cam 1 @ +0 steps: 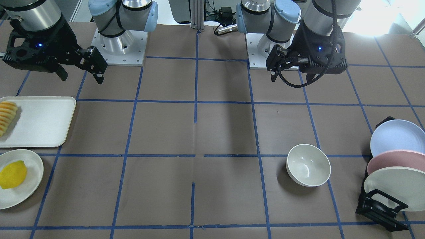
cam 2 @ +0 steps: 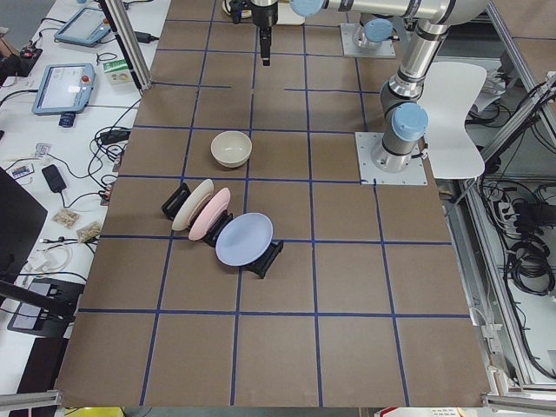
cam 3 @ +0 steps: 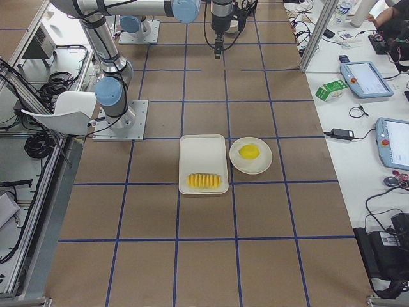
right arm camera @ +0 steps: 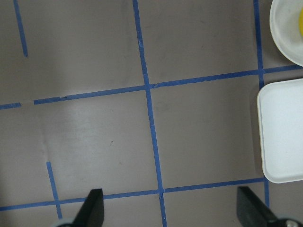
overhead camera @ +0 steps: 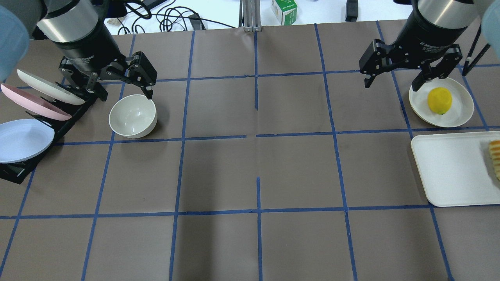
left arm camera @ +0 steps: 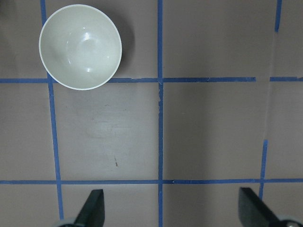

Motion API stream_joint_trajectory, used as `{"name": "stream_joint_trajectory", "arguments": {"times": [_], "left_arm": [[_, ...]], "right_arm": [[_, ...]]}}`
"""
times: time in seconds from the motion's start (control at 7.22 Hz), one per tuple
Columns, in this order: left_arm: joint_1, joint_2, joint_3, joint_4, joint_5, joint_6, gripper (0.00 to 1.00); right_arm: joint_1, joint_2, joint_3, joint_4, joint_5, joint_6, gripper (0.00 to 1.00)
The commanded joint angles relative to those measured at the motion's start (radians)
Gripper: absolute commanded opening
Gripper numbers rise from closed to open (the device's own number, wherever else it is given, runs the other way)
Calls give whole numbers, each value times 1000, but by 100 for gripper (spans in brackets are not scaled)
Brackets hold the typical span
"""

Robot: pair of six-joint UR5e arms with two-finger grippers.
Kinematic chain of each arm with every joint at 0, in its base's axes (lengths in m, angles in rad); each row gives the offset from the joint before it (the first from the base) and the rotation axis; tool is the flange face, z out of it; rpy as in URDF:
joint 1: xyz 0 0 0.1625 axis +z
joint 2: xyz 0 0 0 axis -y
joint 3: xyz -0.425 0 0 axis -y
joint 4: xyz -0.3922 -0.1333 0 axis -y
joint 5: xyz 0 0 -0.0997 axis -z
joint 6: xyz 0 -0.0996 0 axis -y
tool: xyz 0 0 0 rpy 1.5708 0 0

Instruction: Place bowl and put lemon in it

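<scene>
Worktop (overhead camera: 258,164): brown sheet with a blue tape grid; it carries everything below.

Left gripper (overhead camera: 125,93): hangs above the worktop on the robot's left, fingers spread wide and holding nothing. In the left wrist view the bowl sits up and to the left of the two fingertips, not between them.

Right gripper (overhead camera: 392,84): hangs above the worktop on the robot's right, fingers also spread wide and holding nothing. No contact with the round plate beside it.

White rectangular tray (overhead camera: 449,171): lies flat at the robot's right. It holds one ridged, golden bread roll at one end; the rest of the tray is bare.

Black dish rack (cam 1: 378,212): at the robot's far left. Three plates stand tilted in it: light blue plate (overhead camera: 23,140), pink plate (overhead camera: 35,103), cream plate (overhead camera: 47,88).

Round off-white plate (overhead camera: 420,105): flat on the worktop, just beside the tray.

Bowl (overhead camera: 133,115): deep, off-white, upright on the worktop near the rack. Its glossy inside shows bare.

Lemon (overhead camera: 439,100): whole, bright yellow, lying on the round plate, well apart from the bowl.
</scene>
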Motion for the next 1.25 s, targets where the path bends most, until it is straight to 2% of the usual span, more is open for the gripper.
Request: {"name": "stream_joint_trajectory", "arguments": {"times": [0.0,0.55,0.83,1.11], "left_arm": [[-1,4,-6,-1,18,9,100],[4,5,-1,0,8,20,100],[14,-25,12,6,12,21,100],[175,-126,-14,111,3,118,100]], "right_arm": [[0,1,-3,-2,7,5,100],[-8,8,-4,-10,-6,15,100],[-9,11,3,-19,-5,5,100],[-23,34,3,-19,-9,7,100]]}}
